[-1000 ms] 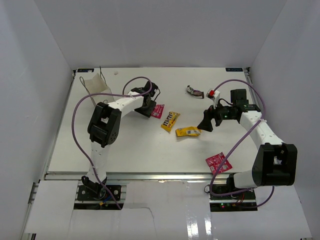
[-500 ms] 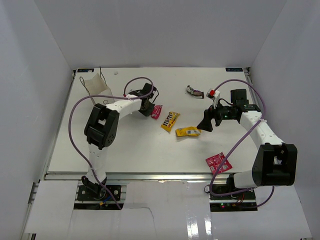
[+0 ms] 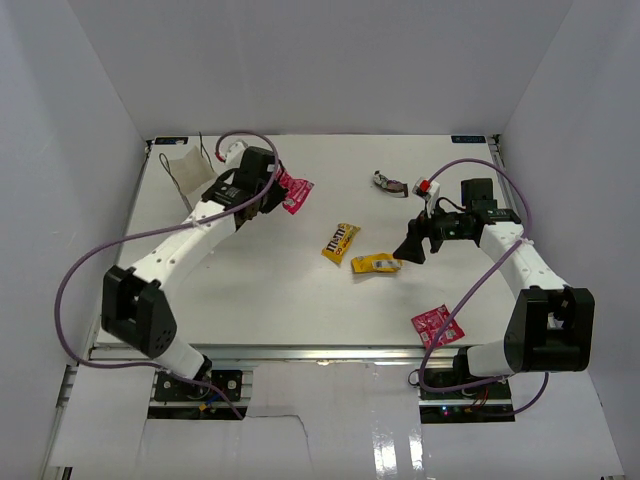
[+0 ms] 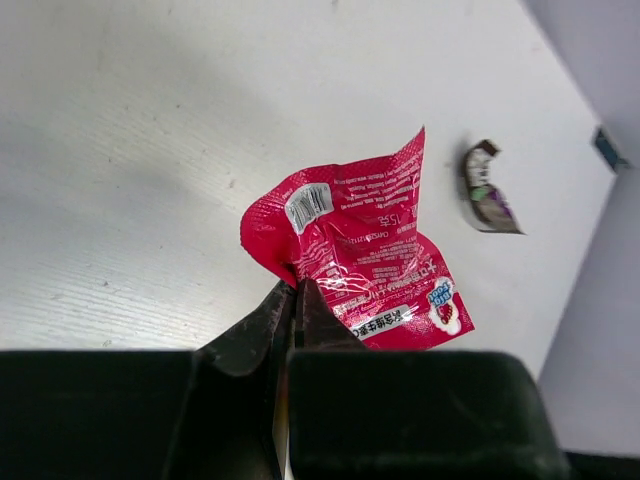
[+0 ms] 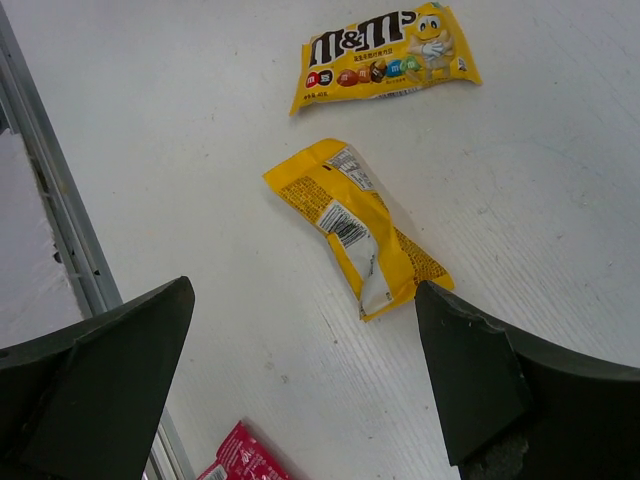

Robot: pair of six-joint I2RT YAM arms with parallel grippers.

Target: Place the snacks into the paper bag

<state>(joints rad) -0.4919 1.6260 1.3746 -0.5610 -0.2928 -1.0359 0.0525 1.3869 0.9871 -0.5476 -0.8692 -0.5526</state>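
Left jaws clench the pink-red packet (image 4: 360,255) by a corner, long axis pointing away; right jaws spread.

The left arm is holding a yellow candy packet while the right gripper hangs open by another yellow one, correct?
Not quite: the left gripper holds a pink-red packet, as the left wrist view shows. The right gripper does hang open by a yellow packet.

The left gripper (image 4: 297,292), jaws pressed together at bottom centre, pinched the lower left corner of a crumpled pink packet (image 4: 365,262) at mid-frame, seen against the white table (image 4: 140,150). A dark packet (image 4: 487,190) lay curled at upper right.
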